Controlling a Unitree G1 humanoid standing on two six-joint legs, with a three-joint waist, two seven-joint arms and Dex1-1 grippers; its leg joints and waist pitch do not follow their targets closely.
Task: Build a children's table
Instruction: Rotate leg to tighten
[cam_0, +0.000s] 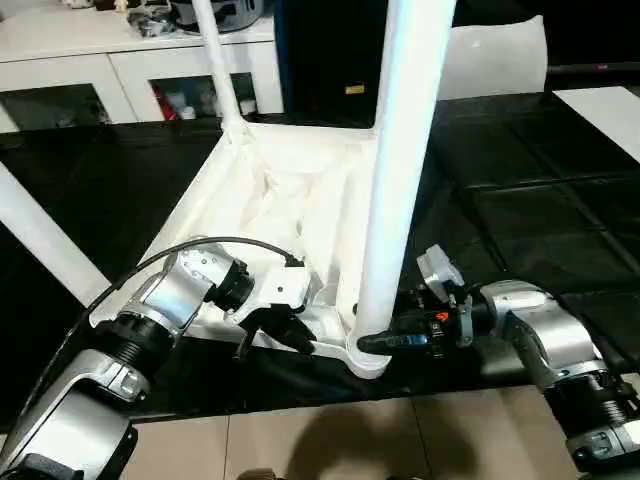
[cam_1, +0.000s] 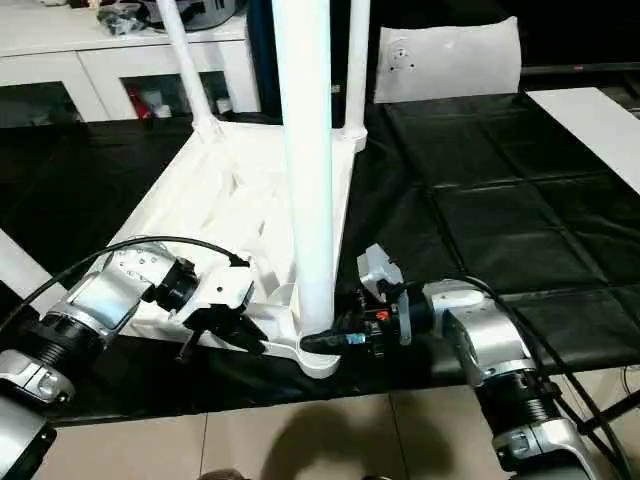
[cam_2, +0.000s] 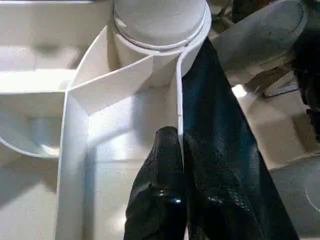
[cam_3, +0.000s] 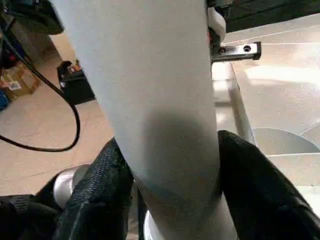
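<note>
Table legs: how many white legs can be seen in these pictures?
4. The near leg stands in the front corner socket; the far-left leg and far-right leg stand at the back corners; the left leg slants at the left edge, base hidden.

The left hand (cam_2: 181, 165) is closed on the thin white rim of the tabletop (cam_2: 178, 95), near a leg (cam_2: 160, 20) in its corner socket.

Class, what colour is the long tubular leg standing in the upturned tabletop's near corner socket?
White; the long tubular leg shows best in the left eye view.
</note>
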